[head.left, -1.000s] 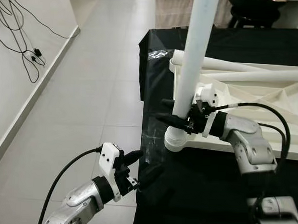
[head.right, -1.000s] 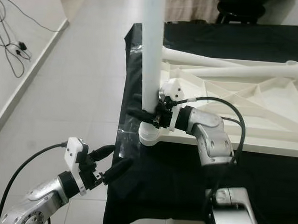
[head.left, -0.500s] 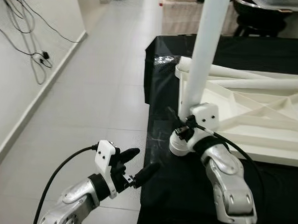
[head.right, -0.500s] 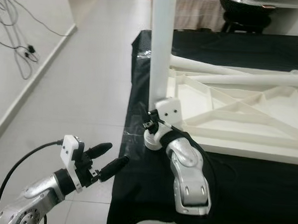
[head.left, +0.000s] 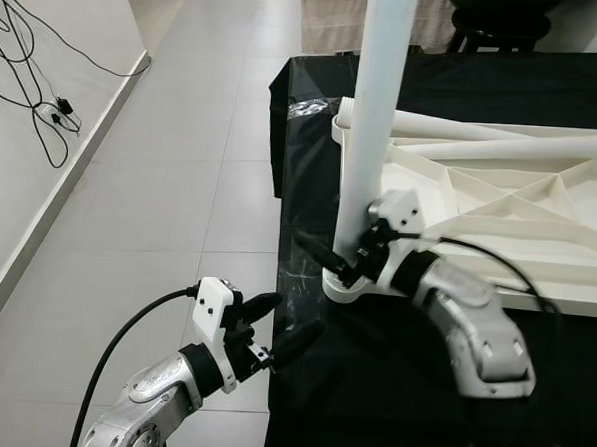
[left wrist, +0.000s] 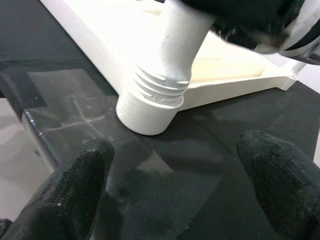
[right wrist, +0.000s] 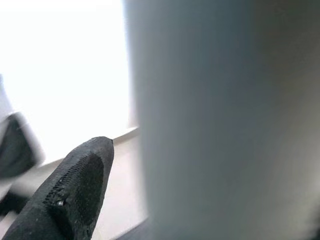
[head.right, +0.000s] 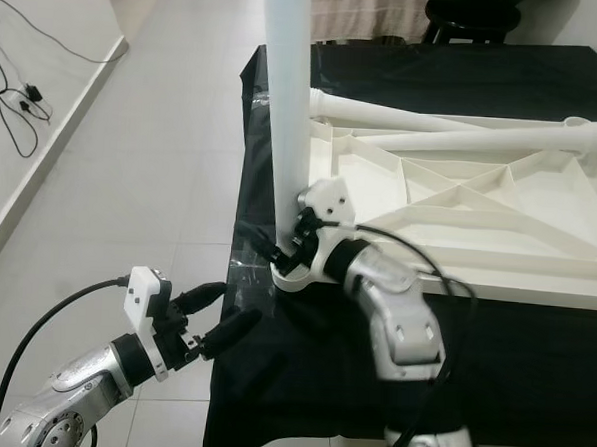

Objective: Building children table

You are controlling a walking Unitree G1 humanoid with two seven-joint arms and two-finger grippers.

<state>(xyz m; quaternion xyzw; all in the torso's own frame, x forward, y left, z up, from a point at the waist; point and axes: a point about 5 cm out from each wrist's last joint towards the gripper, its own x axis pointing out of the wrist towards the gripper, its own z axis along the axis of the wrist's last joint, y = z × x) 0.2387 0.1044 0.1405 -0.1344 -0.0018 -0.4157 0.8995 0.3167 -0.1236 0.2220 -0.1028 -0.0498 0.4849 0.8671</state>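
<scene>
A white children's table top (head.left: 500, 209) lies upside down on a black-covered table (head.left: 370, 387). One white leg (head.left: 374, 117) stands upright in its near-left corner socket (head.left: 343, 286). My right gripper (head.left: 341, 266) is open around this leg just above the socket, and one black finger (head.left: 320, 253) reaches past the leg to the left. In the right wrist view the leg (right wrist: 215, 120) sits clear of a fingertip (right wrist: 75, 190). My left gripper (head.left: 283, 323) hangs open and empty beside the table's near-left edge. Its wrist view looks at the threaded leg base (left wrist: 150, 100).
Two more white legs (head.left: 483, 138) lie along the far side of the table top. Tiled floor (head.left: 181, 177) stretches to the left, with black cables (head.left: 35, 100) by the wall. Dark furniture (head.left: 499, 19) stands behind the table.
My right wrist has turned around the leg. The left gripper has stayed open by the table edge. The camera has shifted.
</scene>
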